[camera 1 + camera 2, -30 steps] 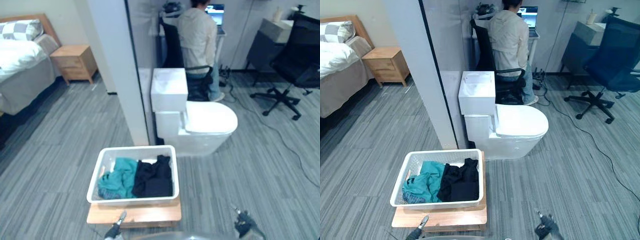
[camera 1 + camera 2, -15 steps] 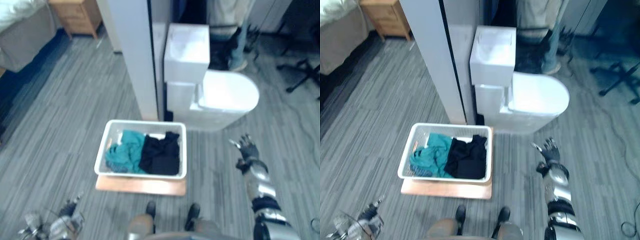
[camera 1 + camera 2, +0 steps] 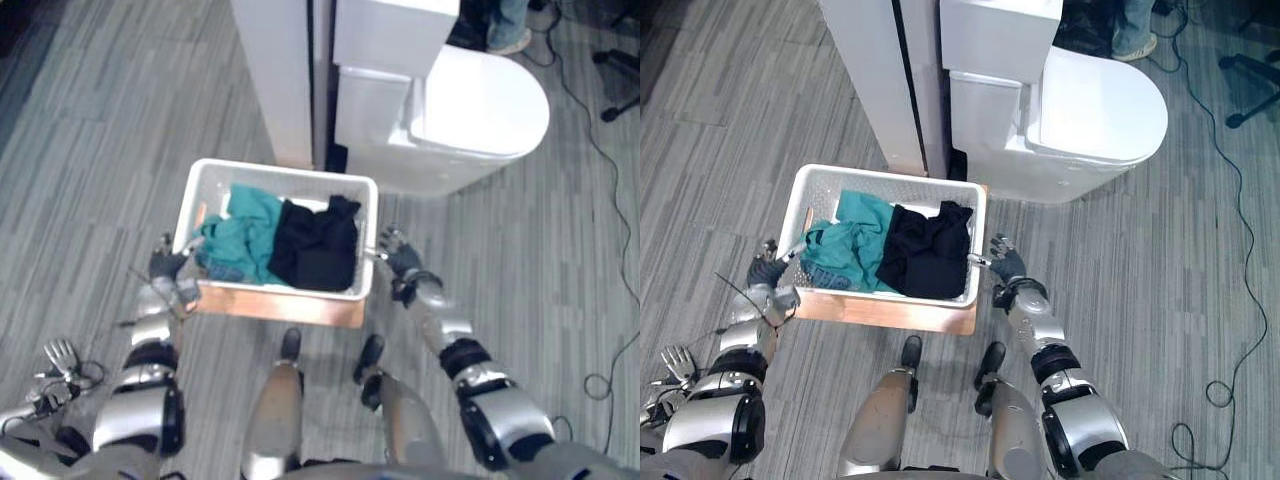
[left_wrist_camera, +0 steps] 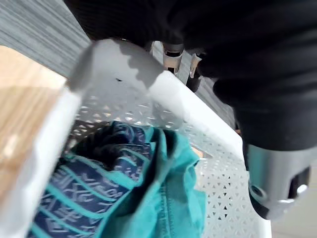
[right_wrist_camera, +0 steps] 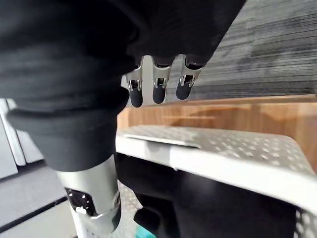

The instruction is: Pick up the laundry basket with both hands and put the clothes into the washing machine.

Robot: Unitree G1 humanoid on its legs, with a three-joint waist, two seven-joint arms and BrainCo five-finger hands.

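Note:
A white perforated laundry basket (image 3: 210,180) sits on a low wooden board (image 3: 285,305) on the floor, holding a teal garment (image 3: 240,230) and a black garment (image 3: 315,240). My left hand (image 3: 165,270) is at the basket's left rim, fingers (image 4: 173,49) outside the rim (image 4: 124,74) and thumb (image 4: 277,183) over the inside, above the teal cloth (image 4: 163,198). At the right rim (image 5: 223,158) is my right hand (image 3: 397,257), with relaxed fingers (image 5: 156,84) outside and thumb (image 5: 94,198) inside by the black cloth (image 5: 208,203). Both hands are open.
A white toilet (image 3: 470,110) stands just behind the basket to the right, and a white partition wall (image 3: 275,70) rises right behind it. A person's shoe (image 3: 510,40) shows beyond the toilet. Grey plank floor (image 3: 90,150) lies open to the left.
The camera has tilted down toward the basket. Both hands have come in from low and wide to the basket's left and right rims.

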